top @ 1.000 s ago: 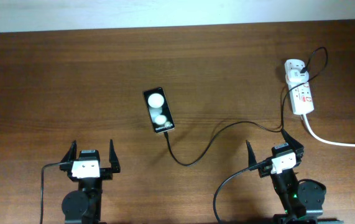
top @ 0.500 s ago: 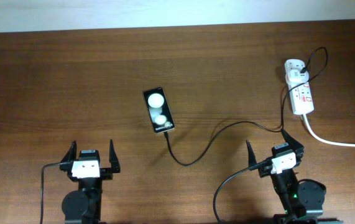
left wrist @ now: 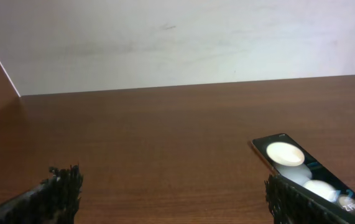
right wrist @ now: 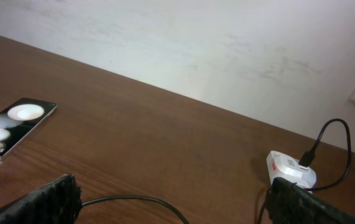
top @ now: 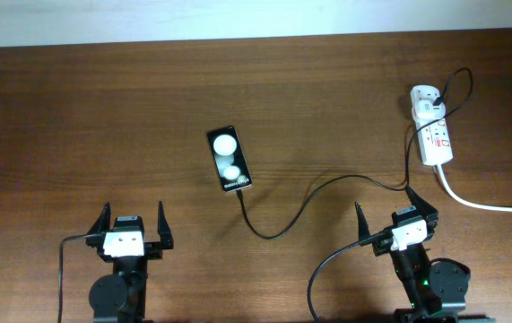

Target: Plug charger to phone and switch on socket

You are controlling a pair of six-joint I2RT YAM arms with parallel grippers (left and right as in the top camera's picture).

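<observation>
At the near edge of the table (top: 58, 108), your left gripper (top: 133, 213) and right gripper (top: 393, 213) both sat spread wide, holding nothing. The phone (top: 229, 159) lay mid-table, the charger (top: 300, 211) curling from its near end toward the socket (top: 434, 135) at far right.

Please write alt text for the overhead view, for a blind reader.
A phone lies on a wooden table, a thin charger running from its near end to a white socket at right. The left gripper and right gripper wait open below.
</observation>
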